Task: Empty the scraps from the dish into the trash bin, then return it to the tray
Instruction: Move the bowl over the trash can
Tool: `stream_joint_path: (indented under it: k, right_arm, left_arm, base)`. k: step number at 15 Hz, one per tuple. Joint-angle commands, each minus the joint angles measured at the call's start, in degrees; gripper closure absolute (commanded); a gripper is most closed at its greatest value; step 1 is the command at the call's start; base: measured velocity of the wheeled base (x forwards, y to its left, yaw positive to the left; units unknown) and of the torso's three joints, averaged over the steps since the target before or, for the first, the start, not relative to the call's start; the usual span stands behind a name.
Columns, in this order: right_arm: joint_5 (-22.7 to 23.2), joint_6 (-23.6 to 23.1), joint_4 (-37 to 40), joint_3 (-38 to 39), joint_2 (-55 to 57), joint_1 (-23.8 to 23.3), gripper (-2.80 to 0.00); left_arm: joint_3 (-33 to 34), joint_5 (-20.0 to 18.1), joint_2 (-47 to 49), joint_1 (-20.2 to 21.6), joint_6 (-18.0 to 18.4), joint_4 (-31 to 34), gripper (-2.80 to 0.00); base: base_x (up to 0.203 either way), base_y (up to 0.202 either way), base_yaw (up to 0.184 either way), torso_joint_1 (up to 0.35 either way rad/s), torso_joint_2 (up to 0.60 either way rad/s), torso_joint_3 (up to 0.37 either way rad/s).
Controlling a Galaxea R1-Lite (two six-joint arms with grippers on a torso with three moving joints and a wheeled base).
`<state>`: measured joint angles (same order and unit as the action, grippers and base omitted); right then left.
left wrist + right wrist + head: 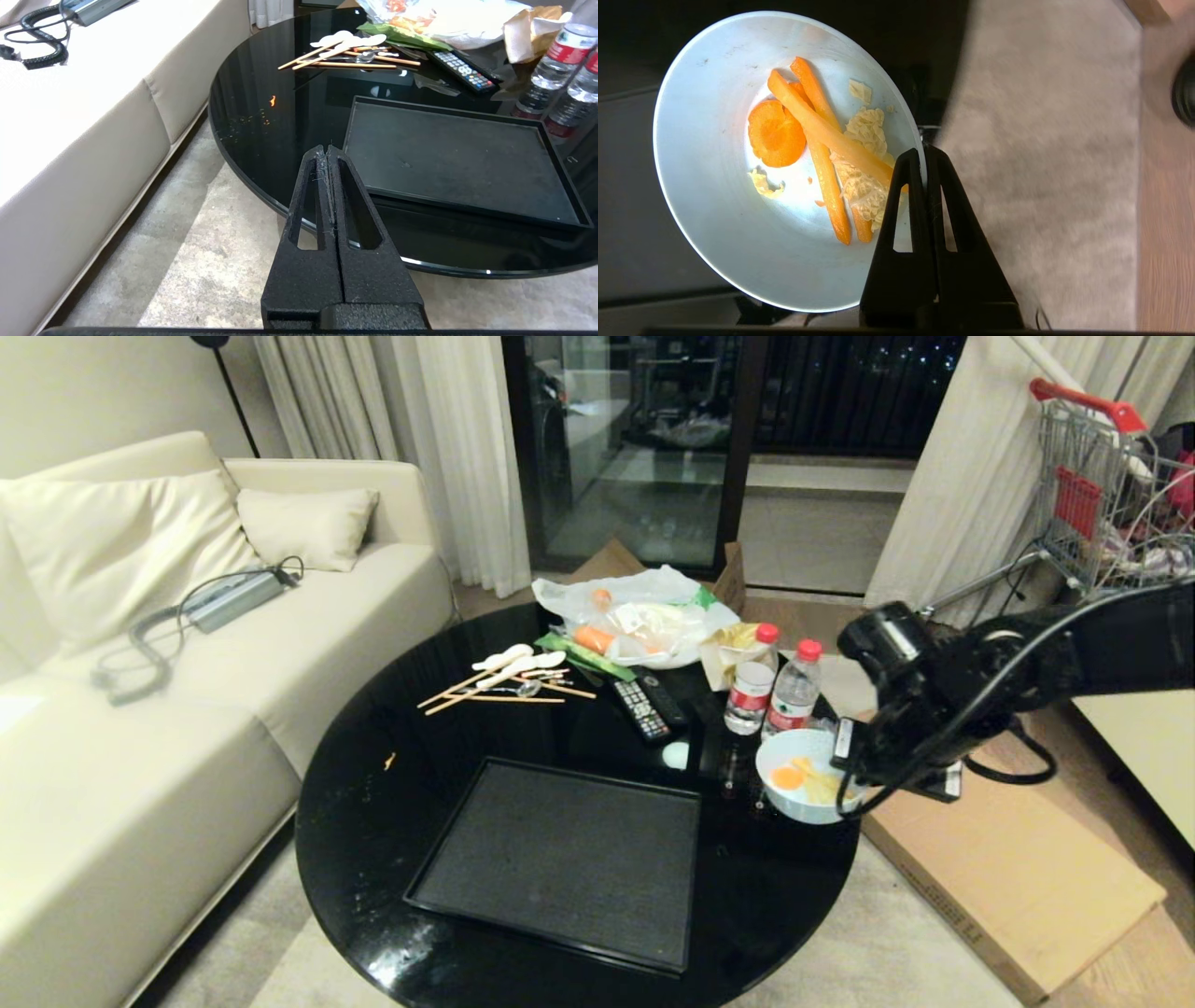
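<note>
The two bottles [773, 692] carry red labels, unreadable. The right gripper [923, 154] is clamped on the rim of the dish [805, 775] (scraps [817, 149] inside), over the table's [373, 821] right edge beside the tray [560, 859]. The left gripper [327, 151] is pressed together, empty, off the near-left edge.

Dish [810, 788]: small pale-blue bowl, gripped at its rim by right pincer [924, 156], near counter's right edge. Scraps [817, 149] inside: round orange slice, orange strips, pale crinkled bits. Tray [560, 859]: black, flat, nothing seen on it, left of dish.

Bare tray [560, 849] — bottles [773, 689] behind
</note>
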<state>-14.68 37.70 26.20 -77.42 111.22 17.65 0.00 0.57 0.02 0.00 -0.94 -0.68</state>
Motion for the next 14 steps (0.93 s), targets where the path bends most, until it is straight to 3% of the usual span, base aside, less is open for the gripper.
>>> stream_joint_path:
  k: [1,7,14]
  right_arm:
    - [0.7,0.0,-0.5,7.8,-9.3,-4.2,0.00]
    - [2.5,-4.9,-5.6,26.0,-22.4,-11.2,0.00]
    - [6.7,-5.4,-8.7,41.8,-35.9,-12.0,0.00]
  left_arm:
    - [0.0,0.0,0.0,0.0,0.0,0.0,0.00]
    - [0.0,0.0,0.0,0.0,0.0,0.0,0.00]
    - [0.0,0.0,0.0,0.0,0.0,0.0,0.00]
  base:
    - [0.000,0.000,0.000,0.000,0.00,0.000]
    - [0.000,0.000,0.000,0.000,0.00,0.000]
    - [0.000,0.000,0.000,0.000,0.00,0.000]
